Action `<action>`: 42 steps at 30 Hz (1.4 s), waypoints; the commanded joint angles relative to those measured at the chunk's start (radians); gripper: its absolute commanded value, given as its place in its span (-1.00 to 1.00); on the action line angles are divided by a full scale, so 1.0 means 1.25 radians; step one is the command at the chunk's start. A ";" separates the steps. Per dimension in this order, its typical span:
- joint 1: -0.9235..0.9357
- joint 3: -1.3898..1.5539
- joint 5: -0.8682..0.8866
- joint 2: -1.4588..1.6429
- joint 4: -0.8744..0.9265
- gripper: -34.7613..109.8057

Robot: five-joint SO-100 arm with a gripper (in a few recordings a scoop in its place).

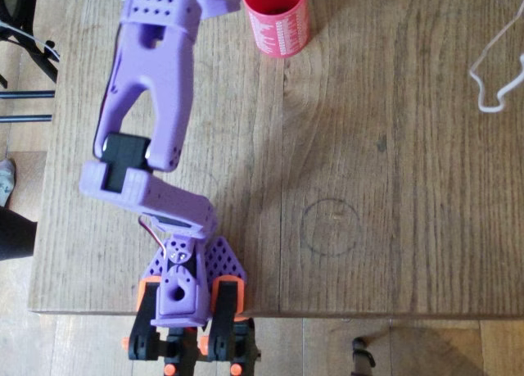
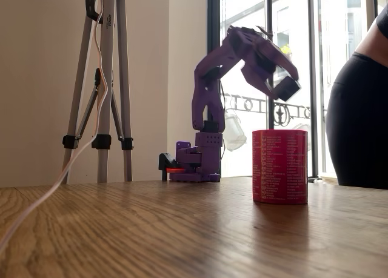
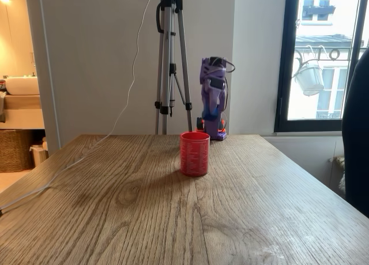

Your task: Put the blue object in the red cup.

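Note:
The red cup stands upright on the wooden table, near the far edge in the overhead view. It also shows in both fixed views, the red cup and the red cup. The purple arm reaches from its base toward the cup. Its gripper hangs in the air above the cup's rim and a little toward the base. I cannot make out its fingers. The blue object is out of view; I cannot tell whether it is in the gripper or in the cup.
A pencil circle is drawn on the table to the right of the base. A white cable lies at the right edge. A tripod stands behind the table. A person stands at the right side.

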 commanded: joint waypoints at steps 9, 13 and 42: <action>0.055 -0.025 -0.033 -0.045 -0.110 -0.51; 0.066 -0.025 -0.039 -0.052 -0.118 -0.51; 0.109 -0.025 -0.097 -0.036 -0.131 -0.51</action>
